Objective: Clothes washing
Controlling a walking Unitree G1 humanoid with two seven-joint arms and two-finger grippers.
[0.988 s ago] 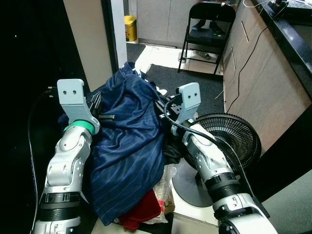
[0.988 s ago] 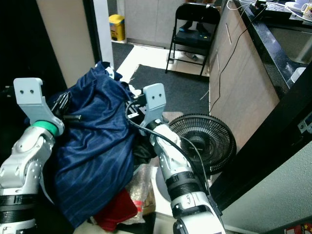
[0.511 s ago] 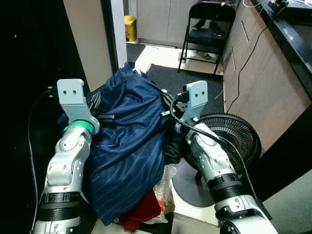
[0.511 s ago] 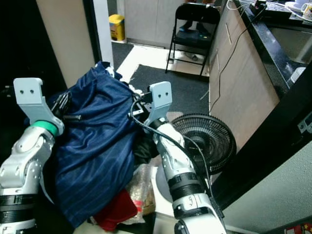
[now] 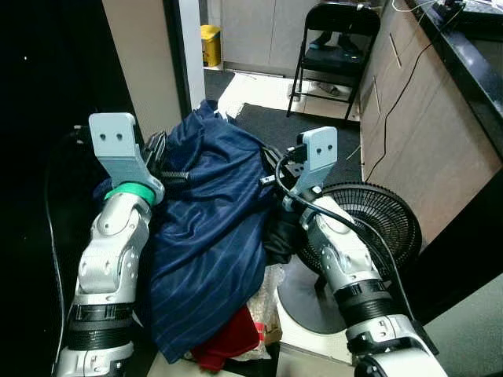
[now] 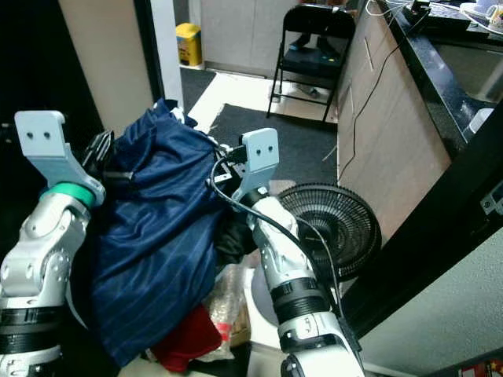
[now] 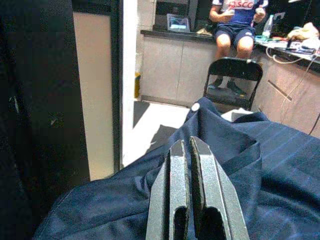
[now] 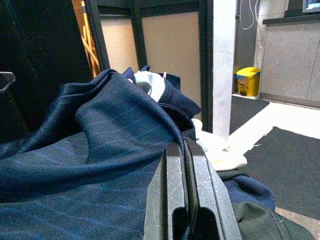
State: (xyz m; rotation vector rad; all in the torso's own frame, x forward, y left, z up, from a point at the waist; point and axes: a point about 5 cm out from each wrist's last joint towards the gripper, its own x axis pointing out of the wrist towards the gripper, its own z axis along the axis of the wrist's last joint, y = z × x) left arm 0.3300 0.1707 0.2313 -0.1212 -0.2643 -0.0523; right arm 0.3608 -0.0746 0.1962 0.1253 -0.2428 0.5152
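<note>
With the navy bundle point(image 5: 212, 228) between both arms, I keep the left gripper point(image 7: 192, 150) and right gripper point(image 8: 181, 150) clenched, fingers pressed together, and squeeze evenly so the red garment point(image 5: 228, 342) underneath cannot slip.

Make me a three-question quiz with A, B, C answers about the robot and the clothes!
1. Where does the black fan stand?
A. on the chair
B. on the floor under the right arm
C. on the counter

2. What colour is the big striped cloth?
A. dark blue
B. yellow
C. white

3. How are the left hand fingers?
A. wide apart
B. closed together
C. bent backwards

Answers: 1 B, its round grille sits low beside the right arm. 2 A, it is navy with thin stripes. 3 B, the left wrist view shows the fingers pressed together.
</note>
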